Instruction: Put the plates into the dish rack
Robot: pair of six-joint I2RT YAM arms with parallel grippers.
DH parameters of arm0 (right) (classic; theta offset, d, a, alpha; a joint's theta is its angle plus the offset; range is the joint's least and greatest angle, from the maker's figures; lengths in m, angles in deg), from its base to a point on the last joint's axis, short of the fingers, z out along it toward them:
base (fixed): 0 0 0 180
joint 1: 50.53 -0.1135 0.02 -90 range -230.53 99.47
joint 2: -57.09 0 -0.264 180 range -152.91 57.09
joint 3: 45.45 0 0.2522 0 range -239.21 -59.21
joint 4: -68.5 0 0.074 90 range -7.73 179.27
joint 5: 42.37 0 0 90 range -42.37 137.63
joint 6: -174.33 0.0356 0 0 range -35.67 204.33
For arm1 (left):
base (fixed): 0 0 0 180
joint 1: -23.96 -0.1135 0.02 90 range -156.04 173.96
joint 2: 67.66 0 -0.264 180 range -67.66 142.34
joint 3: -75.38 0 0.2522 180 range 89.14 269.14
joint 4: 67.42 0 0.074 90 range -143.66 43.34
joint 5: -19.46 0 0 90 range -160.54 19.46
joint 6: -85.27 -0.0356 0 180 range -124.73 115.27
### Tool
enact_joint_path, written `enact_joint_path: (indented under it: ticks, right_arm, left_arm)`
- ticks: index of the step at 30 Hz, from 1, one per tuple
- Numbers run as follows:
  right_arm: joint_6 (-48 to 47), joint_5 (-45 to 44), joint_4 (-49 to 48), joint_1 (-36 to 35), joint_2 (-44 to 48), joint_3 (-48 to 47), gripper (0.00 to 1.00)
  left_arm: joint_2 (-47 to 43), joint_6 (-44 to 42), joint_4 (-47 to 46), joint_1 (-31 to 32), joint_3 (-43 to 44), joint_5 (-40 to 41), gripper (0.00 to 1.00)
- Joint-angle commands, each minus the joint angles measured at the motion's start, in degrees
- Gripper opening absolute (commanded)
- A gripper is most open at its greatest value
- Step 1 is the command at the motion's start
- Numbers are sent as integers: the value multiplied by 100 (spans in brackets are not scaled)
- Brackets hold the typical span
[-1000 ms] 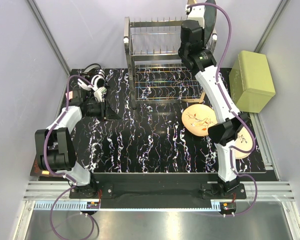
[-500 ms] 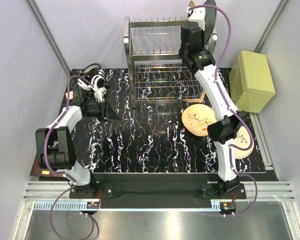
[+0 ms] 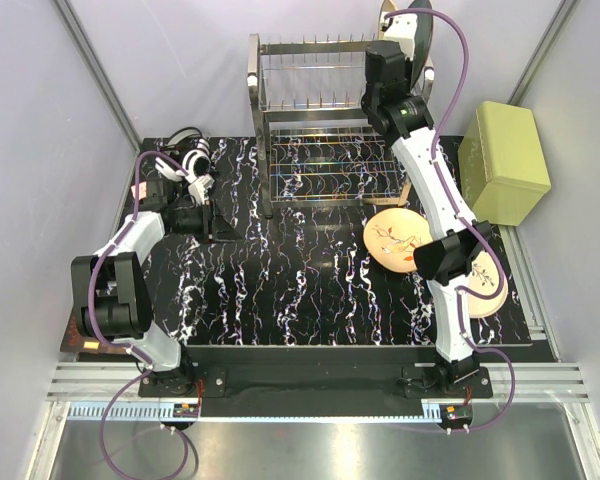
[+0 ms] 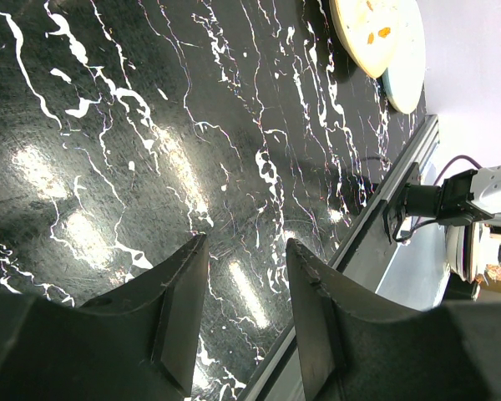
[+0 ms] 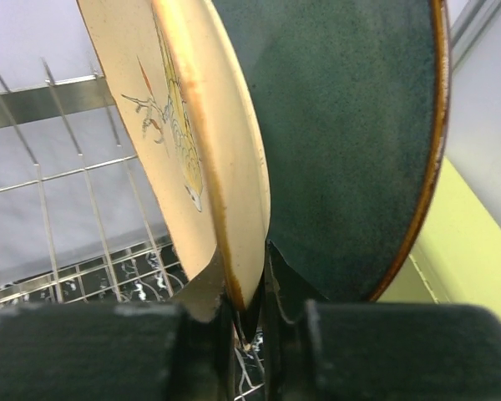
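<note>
Right arm: extended to the far right end of the rack [image 3: 315,120], at upper-tier height. The right pincer [image 5: 246,322] is clamped on the lower rim of a peach plate [image 5: 200,125], which stands on edge, near upright, with its branch-marked face toward the rack wires. A teal plate [image 5: 342,125] stands upright just beside it on the side away from the rack centre. The two are close at the bottom edge, but whether they touch cannot be told. Whether the held plate's rim is seated between prongs also cannot be told, because the fingers hide that point. Left arm: folded low over the left part of the tabletop [image 3: 280,290]. The left pincer [image 4: 246,251] is set to a moderate gap, with only the marbled black surface visible between its fingers. Remaining plates: a second peach plate [image 3: 392,238] lies flat on the tabletop in front of the rack's right end. A cream plate [image 3: 490,298] lies flat nearer the front right corner, partly covered by the right arm's elbow. An olive-green box [image 3: 505,160] sits to the right of the rack.
</note>
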Motion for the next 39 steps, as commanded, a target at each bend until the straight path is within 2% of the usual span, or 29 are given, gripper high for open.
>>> enact_joint_path:
  ticks: [1,2,5,11,14,15,18,20,21,22,25,27,28,29,30,31,32,33,35,36,37,38,39]
  right_arm:
    - [83,54,-535,76,77,-390,22]
    - [74,80,-535,85,86,-399,29]
    - [47,124,-535,76,139,-408,38]
    - [-23,160,-535,41,227,-434,41]
    - [-198,300,-570,-125,349,-478,47]
    - [-338,344,-605,-187,480,-470,54]
    - [-619,379,-737,-468,927,-138,62]
    - [-717,362,-799,-600,1245,171,74]
    - [-787,310,-799,-705,1551,485,79]
    - [-831,266,-799,-758,1719,663,88]
    - [-937,212,-773,-882,2510,1672,98]
    - [-955,291,-694,-882,3202,2670,100]
    - [-963,370,-624,-882,3433,3016,100]
    - [-981,475,-510,-882,3670,3368,100]
    - [-998,607,-300,-882,4133,4050,100]
    - [-972,686,-124,-882,4373,4396,100]
    - [-929,835,52,-873,4601,4756,100]
    - [-954,1341,419,-865,5039,5491,100]
    - [-832,1722,772,-743,5402,6111,100]
    - [-640,2185,1061,-654,5699,6610,100]
    - [-534,2407,1177,-532,5816,6815,100]
    - [-359,2993,1492,-148,5938,7060,100]
    - [-261,3225,1669,21,5940,7106,100]
  left_arm:
    - [27,-3,-137,-22,52,-163,46]
    - [19,136,-137,-22,52,-163,46]
    - [36,164,-137,-22,52,-181,47]
    - [-25,164,-137,-13,70,-199,47]
    - [-122,129,-137,-13,61,-120,47]
    - [-165,120,-145,-22,52,-85,47]
    - [-464,111,-172,-13,61,205,49]
    - [-771,137,-207,-13,96,556,52]
    - [-885,172,-242,-13,96,688,53]
    - [-1104,216,-294,-4,70,820,54]
    - [-1710,742,-749,171,-332,1040,61]
    - [-2089,1427,-1101,521,-684,1172,61]
    - [-2526,1734,-1591,758,-1104,1381,63]
    - [-2748,2398,-1848,952,-1325,1549,66]
    - [-2967,2735,-2129,1406,-1536,1750,69]
    - [-3309,3061,-2697,1663,-1913,2144,80]
    - [-3417,3586,-2973,1927,-2073,2374,83]
    - [-3444,3809,-3411,2452,-2179,2794,84]
    - [-3068,4101,-3651,2947,-2111,3043,84]
    - [-2831,4153,-3765,3271,-1997,3184,84]
    - [-2298,4406,-3836,3379,-1743,3229,84]
    - [-2023,4635,-3924,3441,-1636,3273,83]
    - [-1542,4950,-4395,3502,-1574,3369,83]
